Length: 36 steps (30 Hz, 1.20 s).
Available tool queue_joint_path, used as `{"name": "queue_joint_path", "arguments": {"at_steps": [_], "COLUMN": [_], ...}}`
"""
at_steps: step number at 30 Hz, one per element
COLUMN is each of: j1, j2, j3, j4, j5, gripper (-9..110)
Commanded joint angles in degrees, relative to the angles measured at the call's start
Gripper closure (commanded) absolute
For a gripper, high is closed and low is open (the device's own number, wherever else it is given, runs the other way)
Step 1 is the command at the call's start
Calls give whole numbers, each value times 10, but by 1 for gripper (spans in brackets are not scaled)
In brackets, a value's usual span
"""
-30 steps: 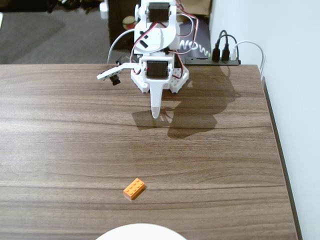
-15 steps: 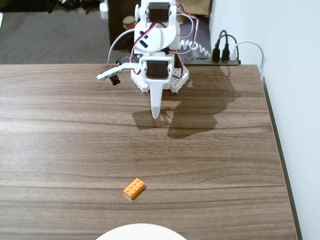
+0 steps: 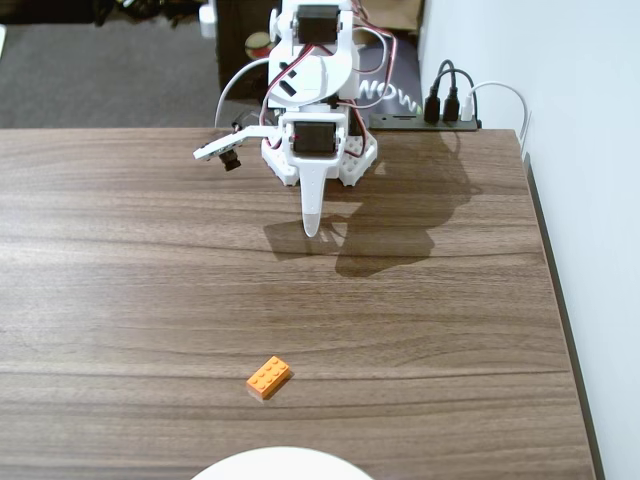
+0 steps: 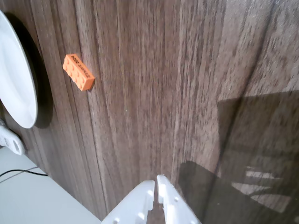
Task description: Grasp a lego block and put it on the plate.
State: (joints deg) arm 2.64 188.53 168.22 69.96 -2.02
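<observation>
Your arm [image 3: 312,80] sits folded over its base [image 3: 320,150] at the table's far edge, the gripper [image 3: 313,228] pointing down just in front of that base, fingertips [image 4: 148,187] nearly touching, holding nothing.

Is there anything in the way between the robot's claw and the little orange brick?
No, nothing visible. In the fixed view only bare wooden table lies between the gripper and the brick. The plate sits just beyond the brick at the near edge, with nothing between them either. The jaws look closed in the wrist view.
</observation>
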Motion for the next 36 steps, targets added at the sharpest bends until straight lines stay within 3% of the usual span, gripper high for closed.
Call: {"name": "queue_joint_path", "arguments": {"at_steps": [1,26,36], "j1": [-2,13,58], "j2": [0,-4,-169], "j3": [-4,-3,-104], "j4": [1,-13,-83], "j5": [1,4,-92], "gripper": [101,101,101]}}
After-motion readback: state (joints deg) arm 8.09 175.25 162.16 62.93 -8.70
